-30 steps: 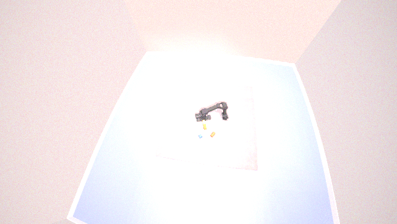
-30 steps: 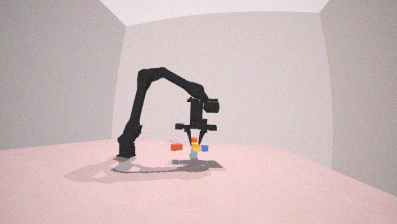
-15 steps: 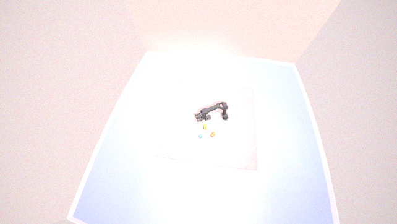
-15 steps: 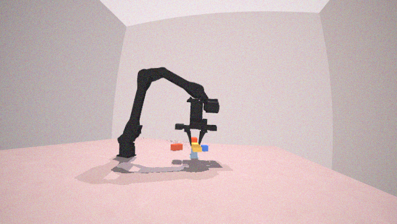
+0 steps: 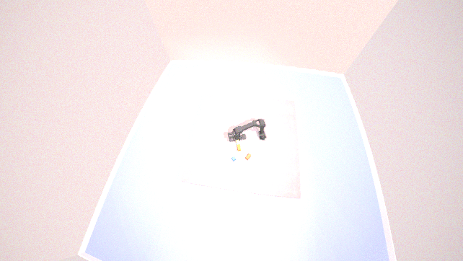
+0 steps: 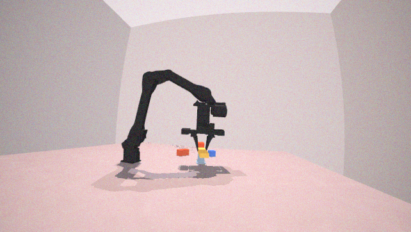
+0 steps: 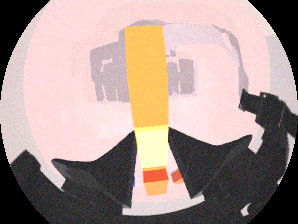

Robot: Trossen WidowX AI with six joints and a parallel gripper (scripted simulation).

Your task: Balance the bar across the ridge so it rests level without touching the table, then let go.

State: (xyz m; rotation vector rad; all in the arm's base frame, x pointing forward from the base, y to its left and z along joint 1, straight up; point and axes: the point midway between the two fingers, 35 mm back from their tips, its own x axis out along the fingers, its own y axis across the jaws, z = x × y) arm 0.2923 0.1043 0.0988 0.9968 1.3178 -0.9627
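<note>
The bar [image 6: 203, 154] [image 7: 146, 75] is orange with a pale yellow middle section. A red block [image 6: 201, 144] [image 7: 156, 175] shows on its far part. My gripper [image 5: 236, 140] [image 6: 202, 150] [image 7: 152, 131] is shut on the bar at the yellow section. The bar is seen nearly end-on in the exterior view and looks about level, above the table. The light blue ridge [image 6: 201, 159] stands on the table directly under the bar and fingers. Whether bar and ridge touch, I cannot tell. The ridge is hidden in the wrist view.
A loose red-orange block [image 5: 248, 156] [image 6: 182, 152] [image 7: 177, 176] lies to one side of the bar's far end. A small blue block [image 5: 234, 158] [image 6: 212, 153] lies on the other side, only a sliver of it showing in the wrist view.
</note>
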